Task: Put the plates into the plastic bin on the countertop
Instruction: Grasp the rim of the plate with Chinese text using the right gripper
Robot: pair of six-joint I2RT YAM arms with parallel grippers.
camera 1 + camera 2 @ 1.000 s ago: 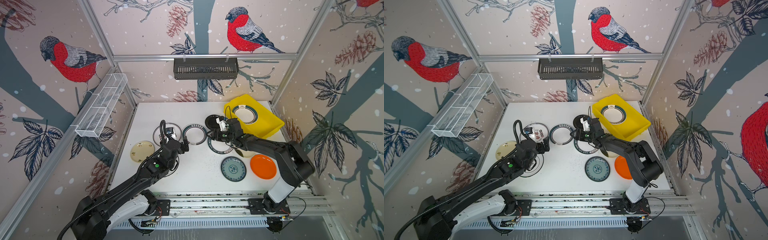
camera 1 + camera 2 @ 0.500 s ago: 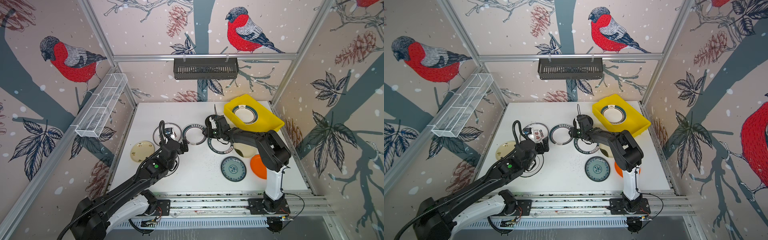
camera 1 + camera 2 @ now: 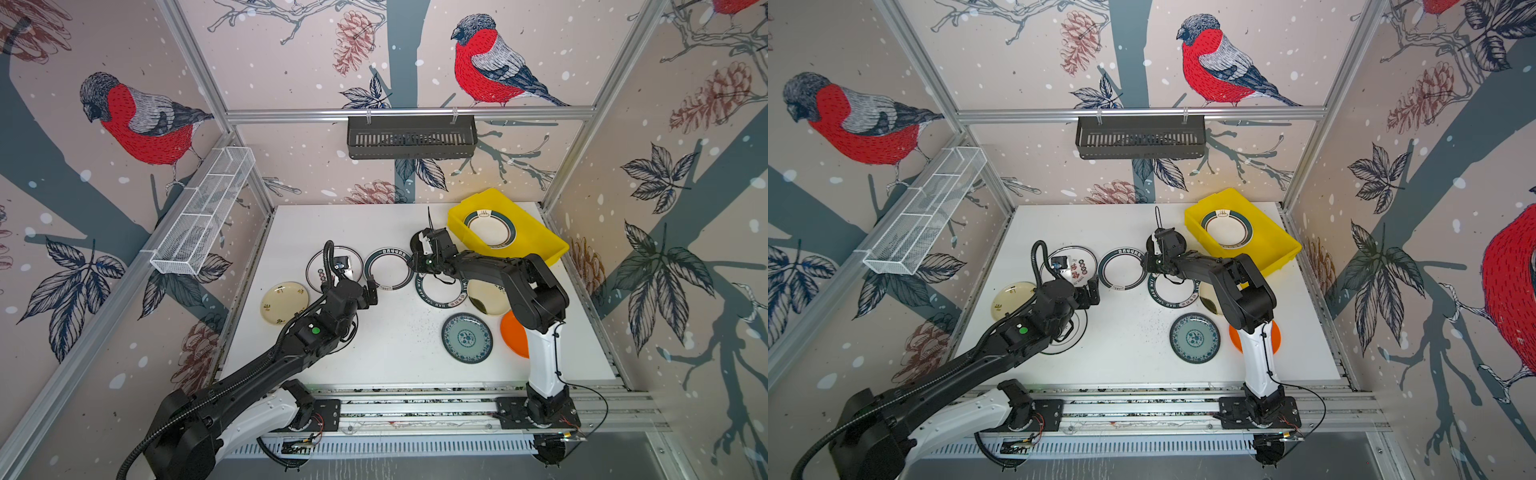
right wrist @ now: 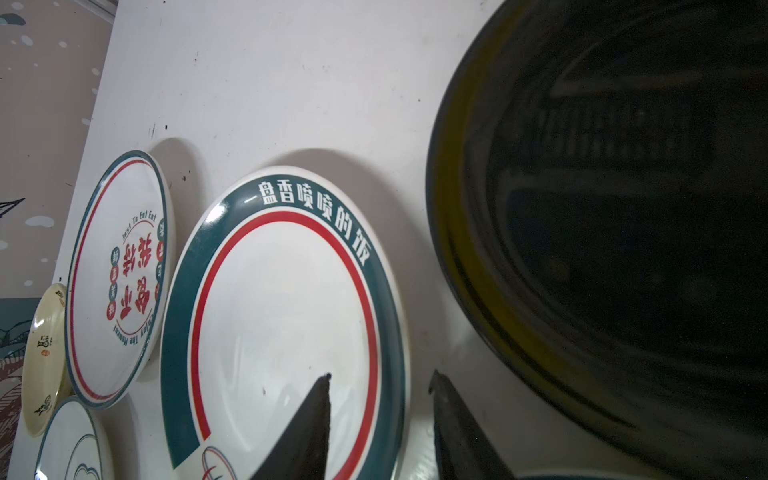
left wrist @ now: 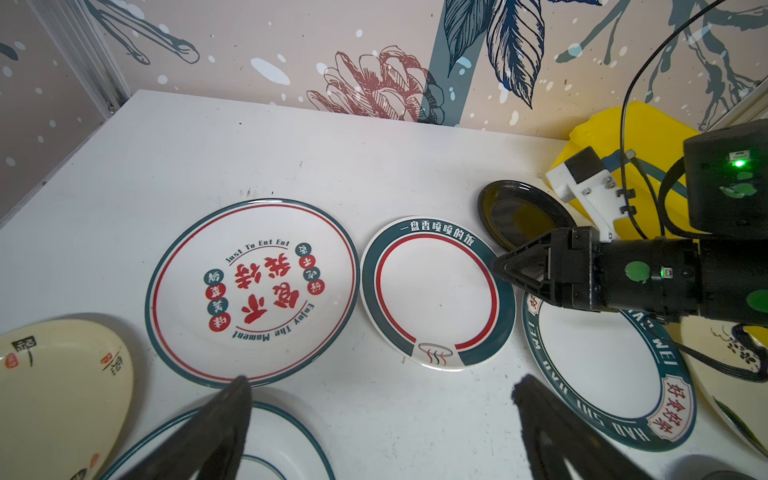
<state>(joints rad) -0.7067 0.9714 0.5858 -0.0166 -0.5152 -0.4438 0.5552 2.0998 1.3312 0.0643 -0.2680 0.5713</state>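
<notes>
The yellow plastic bin (image 3: pixel 538 239) (image 3: pixel 1276 243) stands at the back right of the countertop (image 3: pixel 399 349) with one green-rimmed plate (image 3: pixel 490 227) in it. My right gripper (image 4: pixel 381 376) (image 3: pixel 412 266) is low at the right edge of a green-rimmed, red-ringed plate (image 4: pixel 282 307) (image 3: pixel 388 269) (image 5: pixel 436 291). It is open, one finger over the plate and the other on the table outside its rim. A black plate (image 4: pixel 623 208) (image 5: pixel 515 212) lies just beyond. My left gripper (image 5: pixel 382 386) (image 3: pixel 370 291) hangs wide open over bare table, holding nothing.
More plates lie around: a white lettered one (image 5: pixel 253 291), a dark-rimmed one (image 3: pixel 440 293), two cream ones (image 3: pixel 284 302) (image 3: pixel 486 297), a teal-patterned one (image 3: pixel 467 337), an orange one (image 3: pixel 513 332) partly behind the right arm, and one under the left arm (image 3: pixel 1071 332).
The right gripper has moved left and down from in front of the black plate to the red-ringed plate's edge, and its jaws have narrowed. The left arm has not moved.
</notes>
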